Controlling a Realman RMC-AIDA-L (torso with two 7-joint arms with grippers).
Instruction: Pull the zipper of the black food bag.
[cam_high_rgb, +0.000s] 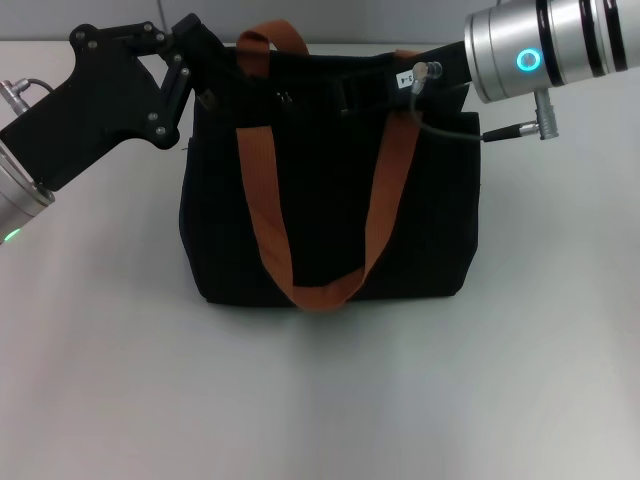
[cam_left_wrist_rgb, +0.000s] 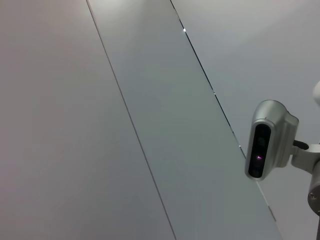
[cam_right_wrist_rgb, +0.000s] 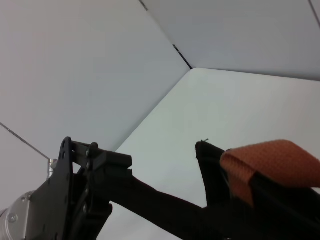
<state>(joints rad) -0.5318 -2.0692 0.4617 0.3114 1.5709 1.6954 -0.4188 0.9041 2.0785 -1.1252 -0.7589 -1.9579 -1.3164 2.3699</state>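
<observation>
The black food bag (cam_high_rgb: 330, 200) stands upright on the white table, and one of its two rust-orange straps (cam_high_rgb: 262, 210) hangs down its front, the other arches up above its top edge. My left gripper (cam_high_rgb: 203, 72) is at the bag's top left corner, shut on the top edge. The right wrist view shows this left gripper (cam_right_wrist_rgb: 102, 182) with black fabric stretched away from it, and one strap (cam_right_wrist_rgb: 272, 157). My right gripper (cam_high_rgb: 352, 95) lies over the bag's top, right of the middle, dark against the fabric. A tiny glint (cam_high_rgb: 285, 97) on the top may be the zipper pull; I cannot tell.
The white table (cam_high_rgb: 320, 400) spreads around the bag. A cable (cam_high_rgb: 440, 130) loops from my right wrist over the bag's top right. The left wrist view shows only wall panels and a silver camera head (cam_left_wrist_rgb: 267, 140).
</observation>
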